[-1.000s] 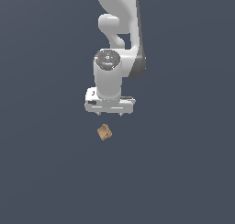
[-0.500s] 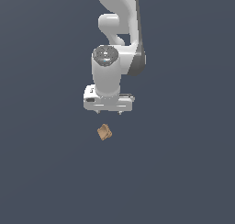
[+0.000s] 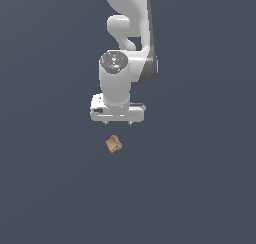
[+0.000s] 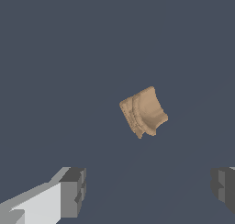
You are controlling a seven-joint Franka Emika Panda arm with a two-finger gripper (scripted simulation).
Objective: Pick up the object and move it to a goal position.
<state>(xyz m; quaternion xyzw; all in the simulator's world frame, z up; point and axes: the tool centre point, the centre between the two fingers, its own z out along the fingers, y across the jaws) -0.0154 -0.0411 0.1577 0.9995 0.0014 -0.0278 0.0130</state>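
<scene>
We see the object (image 3: 114, 144), a small tan-brown block with one darker face, a little below the centre of the exterior view, lying alone on the dark blue-grey ground (image 3: 200, 188). It sits turned at an angle, so its edges run diagonal in the frame. In the wrist view the object (image 4: 143, 111) is near the middle of the picture, and there it shows a curved, hollowed side with ribbed edges, not a plain cube face. Just above it in the exterior view we find the gripper (image 3: 118, 123), with its two short fingertips pointing down; it does not touch the object, and a strip of ground is visible between them. The fingers are spread apart: in the wrist view one dark pad (image 4: 73, 192) stands at the lower left of the frame and the other at the lower right edge, with bare ground between them. Above the gripper, the white arm (image 3: 127, 43) rises to the upper edge of the exterior view.
</scene>
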